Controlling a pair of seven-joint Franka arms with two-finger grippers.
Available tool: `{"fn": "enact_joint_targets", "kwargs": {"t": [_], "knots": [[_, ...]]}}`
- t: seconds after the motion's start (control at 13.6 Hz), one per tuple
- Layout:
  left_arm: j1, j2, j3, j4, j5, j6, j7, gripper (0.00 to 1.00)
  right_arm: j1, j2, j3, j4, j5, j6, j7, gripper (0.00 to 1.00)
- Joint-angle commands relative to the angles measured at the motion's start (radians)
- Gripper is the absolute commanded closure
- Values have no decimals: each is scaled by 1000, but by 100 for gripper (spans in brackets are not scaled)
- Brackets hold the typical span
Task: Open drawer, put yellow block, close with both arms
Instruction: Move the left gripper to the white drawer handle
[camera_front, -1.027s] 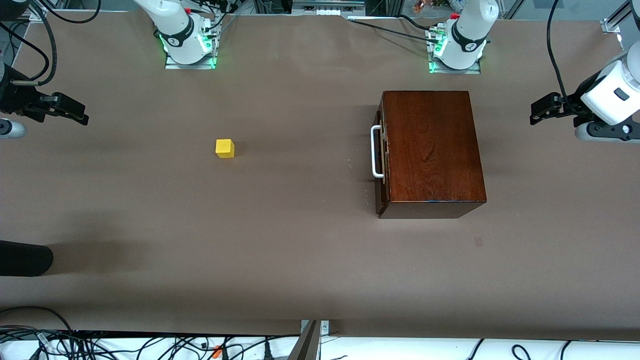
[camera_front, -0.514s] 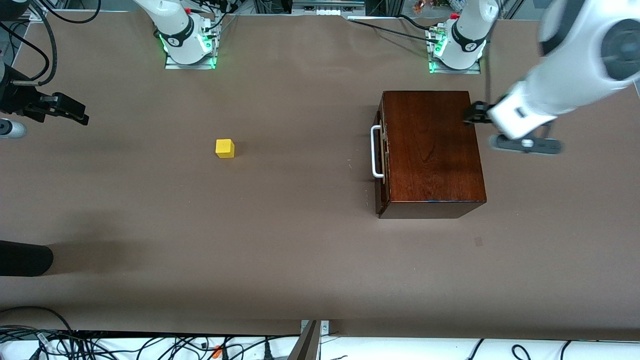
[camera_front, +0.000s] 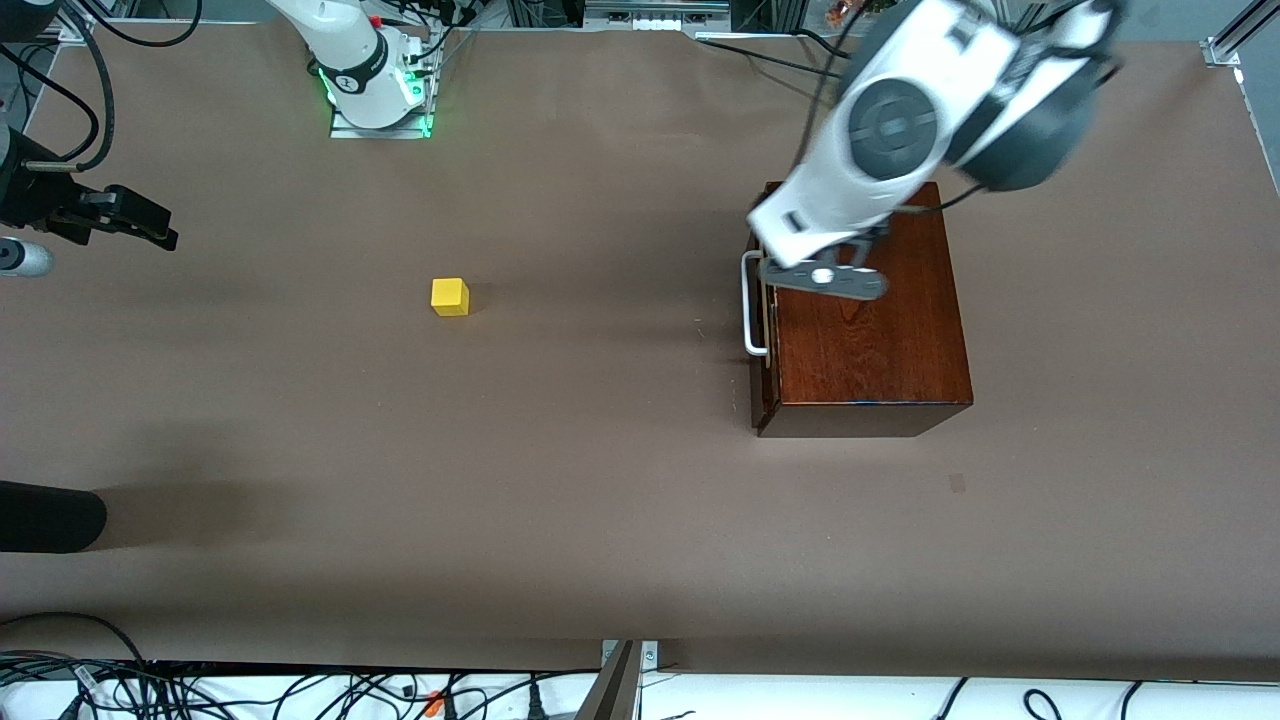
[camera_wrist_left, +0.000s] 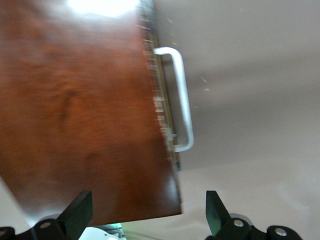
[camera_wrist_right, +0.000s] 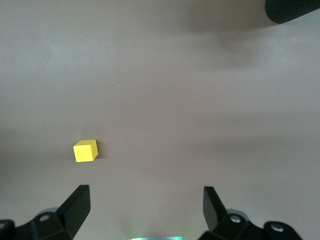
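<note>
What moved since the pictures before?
The left arm swung in from its end of the table; its open left pincer now hangs over the box by the handle. The block, shut drawer and waiting right pincer stayed put.

— What was hidden in the front view?
— The left gripper (camera_wrist_left: 147, 212) sat under its own wrist, which also covered part of the box (camera_front: 880, 340)
— And the drawer (camera_wrist_left: 167, 125)?
— Partly visible

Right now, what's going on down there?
Left gripper open, over wooden box near handle. Right gripper open, waiting. Drawer shut. Yellow block untouched. Nothing blocking.
</note>
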Motion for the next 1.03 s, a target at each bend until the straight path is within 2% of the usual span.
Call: {"fn": "enact_joint_targets", "kwargs": {"t": [0.0, 0.15, 0.37, 0.51, 0.73, 0.95], "knots": [[-77, 97, 9, 78, 4, 47, -68, 0, -14, -1, 10, 9, 18, -3, 8, 0], [-112, 129, 9, 70, 19, 113, -166, 0, -14, -1, 10, 9, 18, -2, 8, 0], [-201, 175, 9, 72, 129, 131, -252, 0, -14, -1, 10, 9, 18, -3, 8, 0], [-221, 200, 11, 59, 146, 150, -297, 0, -14, -1, 10, 9, 18, -3, 8, 0], [-255, 220, 9, 26, 287, 154, -329, 0, -14, -1, 10, 9, 18, -3, 8, 0], [-267, 226, 11, -28, 329, 201, -389, 0, -14, -1, 10, 9, 18, -3, 8, 0]]}}
